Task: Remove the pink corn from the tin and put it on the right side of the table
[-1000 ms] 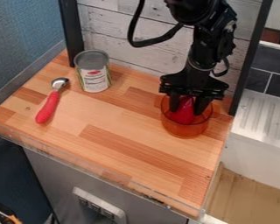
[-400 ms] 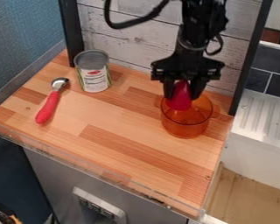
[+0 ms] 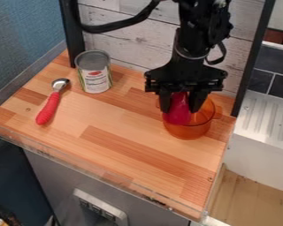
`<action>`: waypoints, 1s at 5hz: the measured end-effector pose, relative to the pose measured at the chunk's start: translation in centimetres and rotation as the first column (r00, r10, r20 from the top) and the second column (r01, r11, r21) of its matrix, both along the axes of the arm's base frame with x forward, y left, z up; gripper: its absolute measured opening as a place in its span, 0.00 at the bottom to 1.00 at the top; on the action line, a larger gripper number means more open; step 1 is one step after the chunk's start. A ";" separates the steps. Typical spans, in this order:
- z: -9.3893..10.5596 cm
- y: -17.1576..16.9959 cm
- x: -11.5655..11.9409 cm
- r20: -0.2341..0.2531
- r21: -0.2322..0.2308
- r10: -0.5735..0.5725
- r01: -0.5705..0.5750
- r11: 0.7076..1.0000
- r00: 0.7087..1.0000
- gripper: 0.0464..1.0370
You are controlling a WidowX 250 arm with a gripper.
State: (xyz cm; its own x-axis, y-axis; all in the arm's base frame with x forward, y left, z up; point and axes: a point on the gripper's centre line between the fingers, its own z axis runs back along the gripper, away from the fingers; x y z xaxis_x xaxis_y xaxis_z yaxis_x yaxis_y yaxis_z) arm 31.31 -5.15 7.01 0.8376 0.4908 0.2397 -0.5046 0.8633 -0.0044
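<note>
Over by the right side of the cam view, black gripper [image 3: 180,110] hangs pointing down at the see-thru orange pot [image 3: 188,132], claw clamped on the pink corn [image 3: 178,106], one finger on each side. Corn's upright-ish w/ its low end at the pot's left part, tho can't tell if it's inside or just above the rim. Label can [image 3: 93,73] stands near the back of the wood tbl [image 3: 108,145], red-handled spoon [image 3: 48,108] lying just left of it.
</note>
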 end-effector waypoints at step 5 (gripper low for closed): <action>-4.5 -4.8 -4.2 -0.075 0.065 -0.078 0.083 0.994 0.994 0.09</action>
